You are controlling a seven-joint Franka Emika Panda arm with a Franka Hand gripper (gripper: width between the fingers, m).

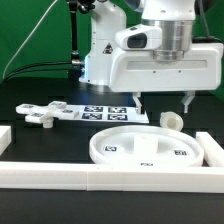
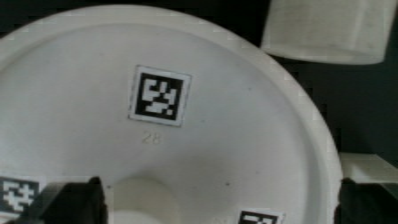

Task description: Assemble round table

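The round disc (image 1: 140, 150) is hemmed by border rails (image 1: 110, 180) in front and the short post (image 1: 170, 118) just behind; bare table (image 1: 50, 145) is left toward the cross piece (image 1: 45, 115).

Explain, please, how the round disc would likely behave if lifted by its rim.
The round disc looks like rigid plastic, so it probably won't flex. Held at one edge, its width would likely make it pivot. Lying flat, it should slide, not roll.

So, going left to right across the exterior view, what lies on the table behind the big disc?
The four-armed cross piece → marker board → short post. The round disc spans in front of the last two, so it is left out.
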